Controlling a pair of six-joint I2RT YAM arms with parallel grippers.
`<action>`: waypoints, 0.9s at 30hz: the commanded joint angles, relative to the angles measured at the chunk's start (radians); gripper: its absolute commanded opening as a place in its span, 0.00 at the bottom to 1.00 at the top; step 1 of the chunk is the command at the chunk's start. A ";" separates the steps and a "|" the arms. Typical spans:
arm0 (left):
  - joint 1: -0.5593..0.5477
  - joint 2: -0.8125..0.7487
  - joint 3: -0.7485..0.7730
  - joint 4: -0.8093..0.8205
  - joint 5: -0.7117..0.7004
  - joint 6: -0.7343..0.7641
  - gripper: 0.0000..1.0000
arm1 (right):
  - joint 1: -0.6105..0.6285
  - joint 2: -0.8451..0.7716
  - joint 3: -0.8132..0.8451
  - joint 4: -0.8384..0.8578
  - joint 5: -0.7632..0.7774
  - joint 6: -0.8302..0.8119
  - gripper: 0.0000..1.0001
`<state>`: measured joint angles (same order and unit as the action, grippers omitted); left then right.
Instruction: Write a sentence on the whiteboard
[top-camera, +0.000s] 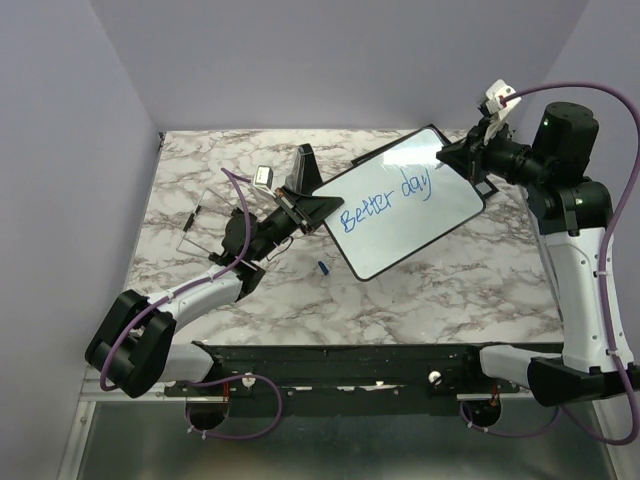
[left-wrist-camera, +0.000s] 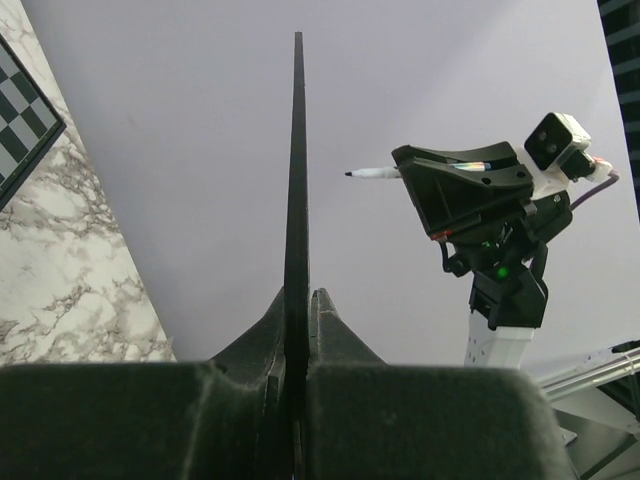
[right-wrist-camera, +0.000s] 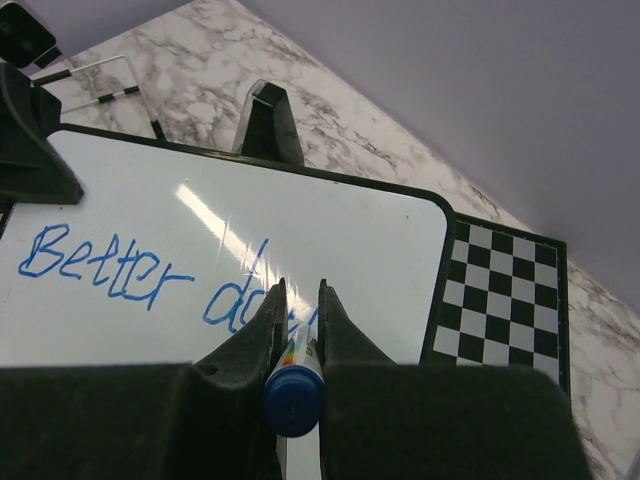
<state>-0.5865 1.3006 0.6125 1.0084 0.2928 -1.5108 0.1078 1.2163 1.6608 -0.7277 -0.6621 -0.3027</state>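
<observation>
The whiteboard (top-camera: 420, 215) is held tilted above the marble table, its black rim edge-on in the left wrist view (left-wrist-camera: 297, 180). My left gripper (top-camera: 300, 207) is shut on its left edge. Blue writing on it reads "Better day" (top-camera: 385, 201), also seen in the right wrist view (right-wrist-camera: 100, 265). My right gripper (top-camera: 462, 152) is shut on a white marker with a blue end (right-wrist-camera: 296, 385), its tip at the board's upper right after "day". The marker tip also shows in the left wrist view (left-wrist-camera: 365, 174).
A black-and-white chessboard (right-wrist-camera: 500, 300) lies under the whiteboard's far right side. A small blue marker cap (top-camera: 323, 267) lies on the marble table (top-camera: 450, 290). A clear tray with black marks (top-camera: 195, 225) sits at the left. Lilac walls surround the table.
</observation>
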 joint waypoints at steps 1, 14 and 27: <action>0.002 -0.014 0.018 0.171 0.002 -0.054 0.00 | -0.011 0.014 -0.016 0.051 0.070 0.017 0.01; 0.002 -0.011 0.021 0.183 0.011 -0.063 0.00 | -0.010 0.068 -0.009 0.079 0.107 0.007 0.00; 0.004 0.003 0.024 0.194 0.012 -0.069 0.00 | -0.011 0.098 0.001 0.022 0.009 -0.009 0.01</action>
<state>-0.5858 1.3094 0.6125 1.0336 0.3038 -1.5162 0.1024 1.3018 1.6524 -0.6758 -0.6090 -0.3038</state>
